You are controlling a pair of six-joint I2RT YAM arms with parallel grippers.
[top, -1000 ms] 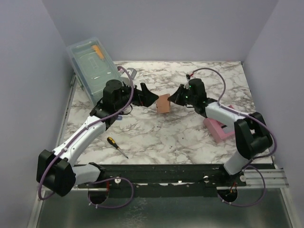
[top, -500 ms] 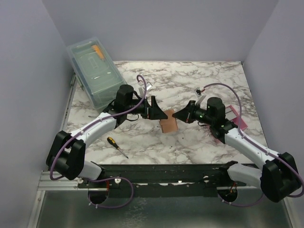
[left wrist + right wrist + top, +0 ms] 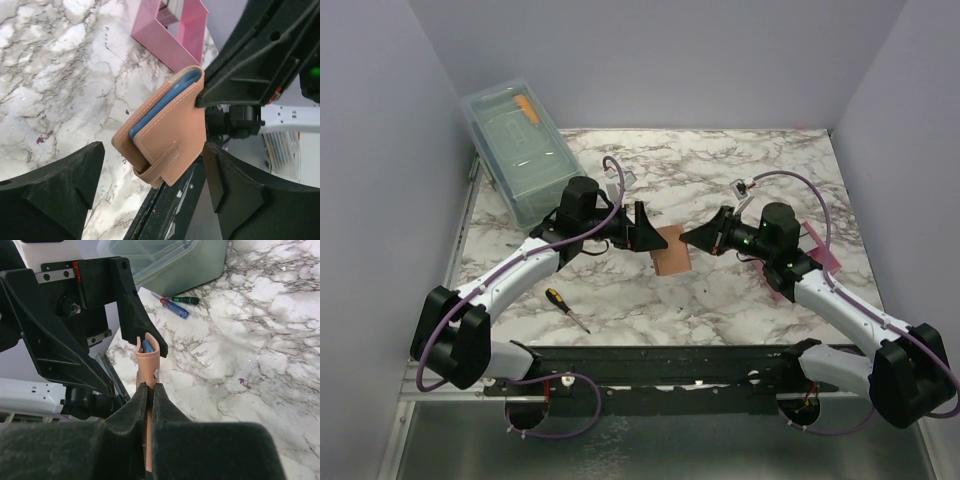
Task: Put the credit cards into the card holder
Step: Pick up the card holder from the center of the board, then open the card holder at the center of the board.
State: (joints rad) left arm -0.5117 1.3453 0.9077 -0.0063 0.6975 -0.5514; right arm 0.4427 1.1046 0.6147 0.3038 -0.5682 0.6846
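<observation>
your right end effector (image 3: 149,390) pinched tight on holder (image 3: 165,135), gripping one edge. holder held in air, broad face up, over middle of table (image 3: 720,290). holder tan, strap across front, blue card (image 3: 160,107) showing inside. your left end effector (image 3: 645,228) spread wide, gripping nothing, holder at mouth of its fingers, no contact seen. pink tray (image 3: 172,35) right of holder, on table. screwdriver (image 3: 565,310) left of holder, toward arm bases. bin (image 3: 515,145) far left of holder, toward back wall.
</observation>
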